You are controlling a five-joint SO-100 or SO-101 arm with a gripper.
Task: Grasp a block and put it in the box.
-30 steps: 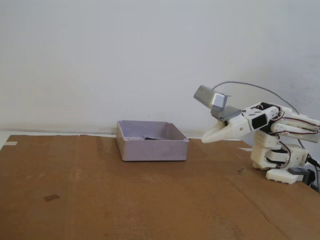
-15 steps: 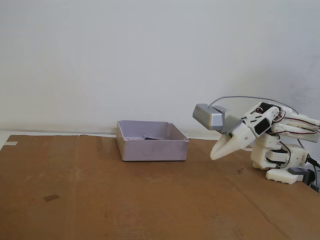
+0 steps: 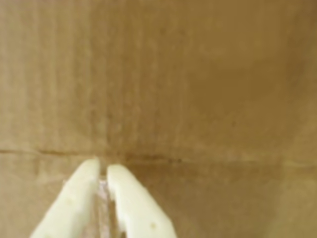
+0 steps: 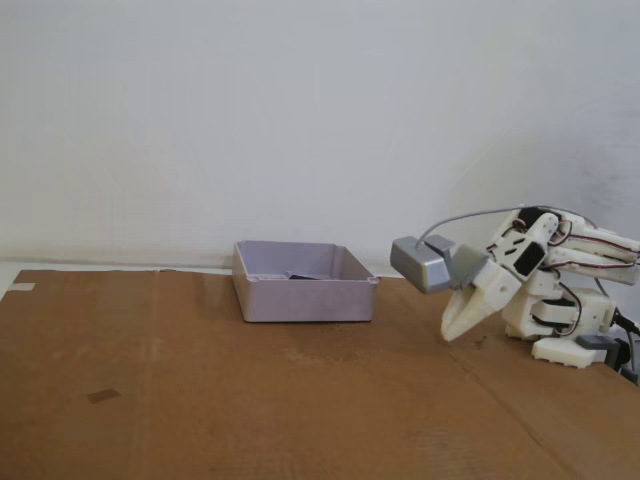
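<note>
Block (image 4: 303, 276) — dark sliver inside lavender, low-walled box (image 4: 305, 297)

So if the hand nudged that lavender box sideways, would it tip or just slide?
Probably slide: the box is low and wide, sitting flat on the cardboard. It looks like thin plastic, so likely light and easily shifted. The dark block inside might shift too, though little of it shows.

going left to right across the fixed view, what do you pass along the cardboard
Small dark patch on the brown cardboard sheet → shallow pale lavender-grey plastic box, a small black block just visible inside → grey wrist camera → white two-finger gripper, tips pointing down → white arm base.
</note>
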